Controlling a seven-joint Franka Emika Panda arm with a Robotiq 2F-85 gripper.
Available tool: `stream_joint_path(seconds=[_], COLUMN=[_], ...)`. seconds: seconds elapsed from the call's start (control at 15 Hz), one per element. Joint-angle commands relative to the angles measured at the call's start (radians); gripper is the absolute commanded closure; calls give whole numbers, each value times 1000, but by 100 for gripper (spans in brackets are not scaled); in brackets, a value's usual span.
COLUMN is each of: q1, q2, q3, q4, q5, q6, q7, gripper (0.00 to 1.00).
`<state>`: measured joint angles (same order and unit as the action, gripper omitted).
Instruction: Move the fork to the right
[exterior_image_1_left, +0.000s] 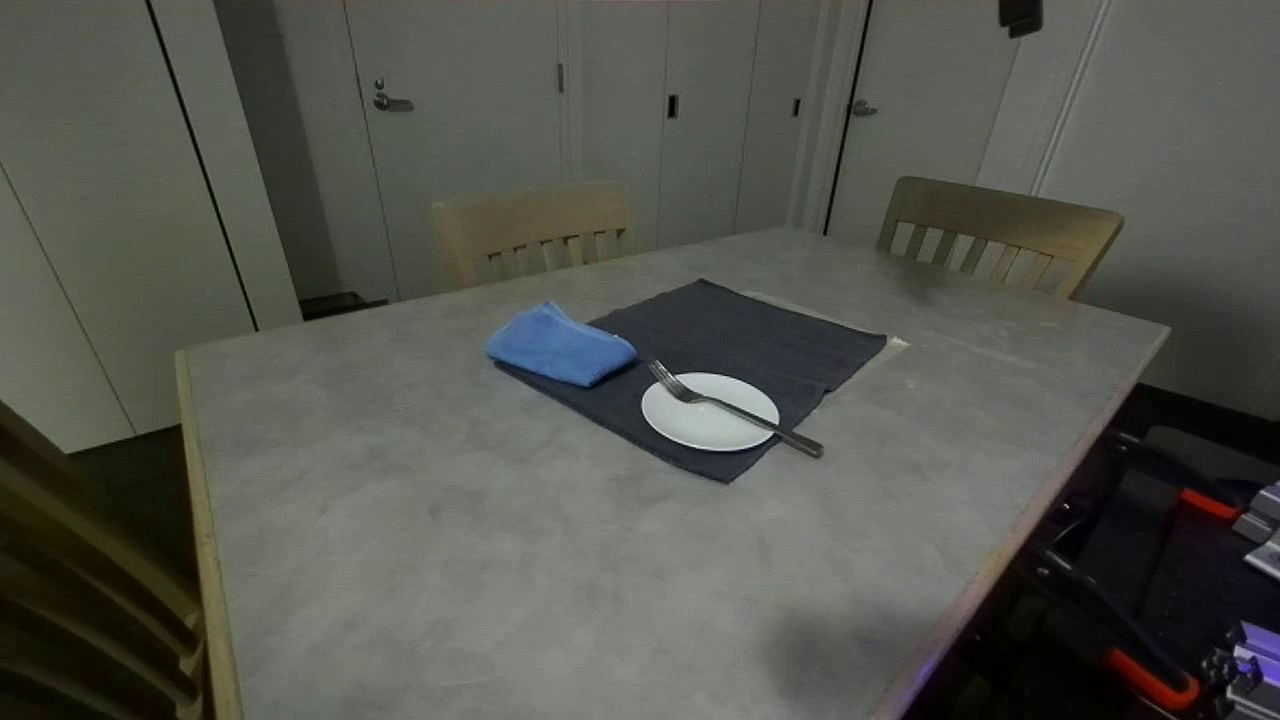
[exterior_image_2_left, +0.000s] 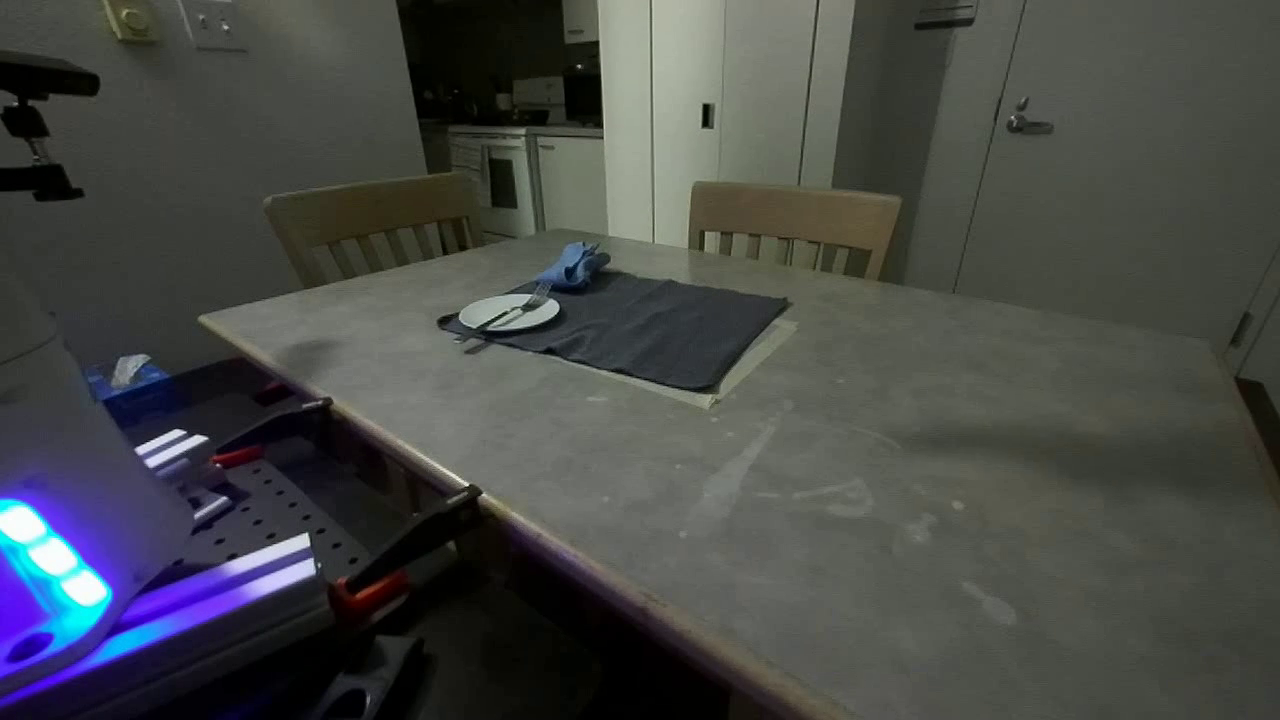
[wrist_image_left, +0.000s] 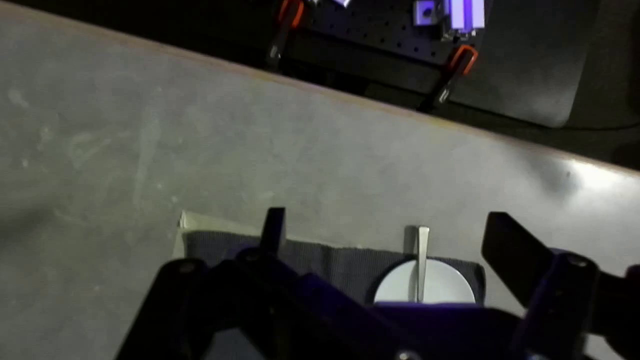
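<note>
My gripper (wrist_image_left: 386, 232) stands wide, its blocky, dark fingers (wrist_image_left: 272, 232) well apart. In the wrist view the flat, slim handle of the fork (wrist_image_left: 421, 265) shows between them; its tines are hidden behind my gripper's dark frame. In an exterior view I see the metal fork lying across a smooth, round white plate (exterior_image_1_left: 695, 430), tines past the far left rim, handle slanting out over the near right rim. That handle runs beyond the edge of a ribbed charcoal placemat (exterior_image_1_left: 740, 325), on which the plate sits toward the near corner; whether its end touches the mottled grey table (exterior_image_1_left: 450, 550) I cannot tell. A plump, folded blue cloth (exterior_image_1_left: 560, 345) overlaps the placemat's left side, its surface soft-looking. Past the table's far right stands a wooden chair (exterior_image_1_left: 1000, 210) with a slatted back.
</note>
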<state>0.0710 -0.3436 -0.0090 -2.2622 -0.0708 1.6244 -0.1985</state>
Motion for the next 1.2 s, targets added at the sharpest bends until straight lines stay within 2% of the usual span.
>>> stream_joint_path(seconds=[0.0, 0.47, 0.6, 0.8, 0.93, 1.07, 1.13], q1=[29, 45, 56, 65, 66, 64, 61], q2=[-8, 16, 39, 56, 86, 141, 87], q3=[31, 54, 48, 44, 52, 60, 59], q4=[-64, -55, -56, -80, -83, -60, -75], q5=[21, 17, 59, 193, 206, 170, 180], q6=[149, 153, 185, 284, 342, 344, 321], q7=[-23, -6, -31, -16, -31, -42, -19], gripper=[0, 0, 0, 0, 0, 0, 0])
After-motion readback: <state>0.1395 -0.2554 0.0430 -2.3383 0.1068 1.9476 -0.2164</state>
